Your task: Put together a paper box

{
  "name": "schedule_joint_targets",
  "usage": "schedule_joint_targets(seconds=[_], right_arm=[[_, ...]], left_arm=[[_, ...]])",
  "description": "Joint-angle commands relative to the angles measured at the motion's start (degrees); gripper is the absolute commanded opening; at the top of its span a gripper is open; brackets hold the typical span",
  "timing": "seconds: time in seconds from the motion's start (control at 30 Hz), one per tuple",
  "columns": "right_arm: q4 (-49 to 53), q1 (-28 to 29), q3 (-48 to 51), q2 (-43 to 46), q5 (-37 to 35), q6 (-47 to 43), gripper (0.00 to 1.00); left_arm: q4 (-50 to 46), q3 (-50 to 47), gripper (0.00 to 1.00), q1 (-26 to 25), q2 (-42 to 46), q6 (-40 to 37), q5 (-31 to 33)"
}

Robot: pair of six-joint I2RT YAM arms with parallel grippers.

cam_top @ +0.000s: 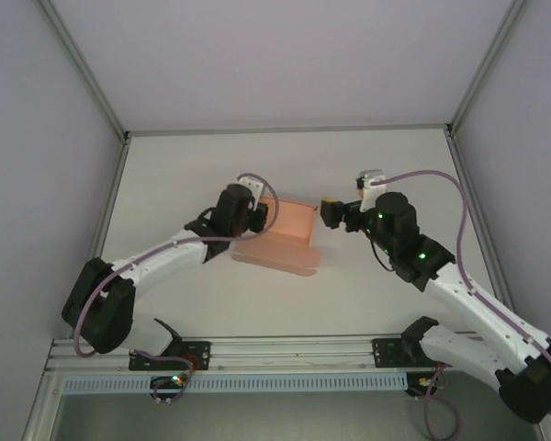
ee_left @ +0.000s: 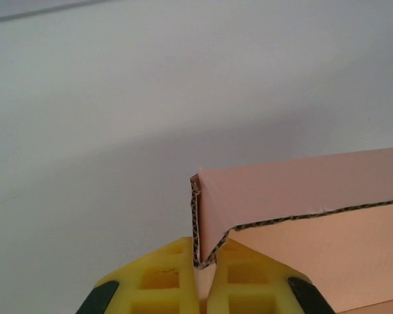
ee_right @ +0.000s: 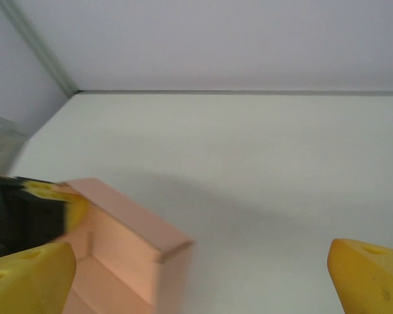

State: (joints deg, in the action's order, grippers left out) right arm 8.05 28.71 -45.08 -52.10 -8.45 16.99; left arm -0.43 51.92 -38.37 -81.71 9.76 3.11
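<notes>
Top external.
ANA: Surface and room?
BEN: Plain white tabletop (cam_top: 211,303), matt, no marks. Pale grey walls (cam_top: 285,55) on three sides, with metal frame posts (cam_top: 84,69) running up the corners. An aluminium rail (cam_top: 285,347) runs along the near edge and carries both arm bases. Lilac cables (cam_top: 432,176) loop off the wrists.
ANA: Task item?
BEN: The paper box (cam_top: 289,225), salmon pink, sits mid-tabletop between the two arms. Its body is raised, and one flap lies flat on the near side.
ANA: Grippers?
BEN: The left gripper (cam_top: 260,218) is at the box's left end, touching it. The right gripper (cam_top: 329,213) is just beside the right end, with a small gap to the card.

Left wrist.
ANA: Grip?
BEN: The yellow fingers (ee_left: 160,281) are pressed together on a corner of the card, with the corrugated edge pinched between them. The box wall runs off to the right. Beyond it is white tabletop with a soft shadow, and a faint seam crosses the top left.

Right wrist.
ANA: Open or closed?
BEN: Spread wide, nothing held. One yellow fingertip sits at the lower left and the other at the lower right. The box is at lower left, near the left fingertip. It is open-topped with its walls up and the inside showing. The other arm's yellow finger sits on its far end.
ANA: Room from here?
BEN: Bare white surface runs back to a straight wall seam. A frame post slants across the upper left, and the box casts a dim shadow.
</notes>
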Motion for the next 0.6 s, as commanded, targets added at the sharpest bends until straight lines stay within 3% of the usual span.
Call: schedule_joint_targets(seconds=[0.0, 0.13, 0.23, 0.43, 0.57], right_arm=[[12.6, -3.5, 0.2, 2.4, -1.8, 3.2, 1.00], [18.1, -6.2, 1.8, 4.2, -1.4, 5.1, 1.00], [18.1, -7.1, 3.7, 5.1, -0.1, 5.3, 1.00], [19.7, -8.4, 4.6, 6.4, 0.0, 4.9, 1.00], [20.0, -9.3, 5.6, 7.6, 0.4, 4.7, 1.00]], left_arm=[[-13.8, 6.9, 0.00, 3.7, -0.9, -19.3, -16.4], [-28.3, 14.5, 0.00, 0.5, -5.2, -39.1, -17.3], [-39.4, 22.5, 0.00, -3.8, -12.1, -48.2, -14.4], [-50.9, 37.9, 0.00, -7.8, -28.8, -53.6, -8.2], [-51.2, 43.1, 0.00, -9.7, -36.6, -55.7, -4.2]])
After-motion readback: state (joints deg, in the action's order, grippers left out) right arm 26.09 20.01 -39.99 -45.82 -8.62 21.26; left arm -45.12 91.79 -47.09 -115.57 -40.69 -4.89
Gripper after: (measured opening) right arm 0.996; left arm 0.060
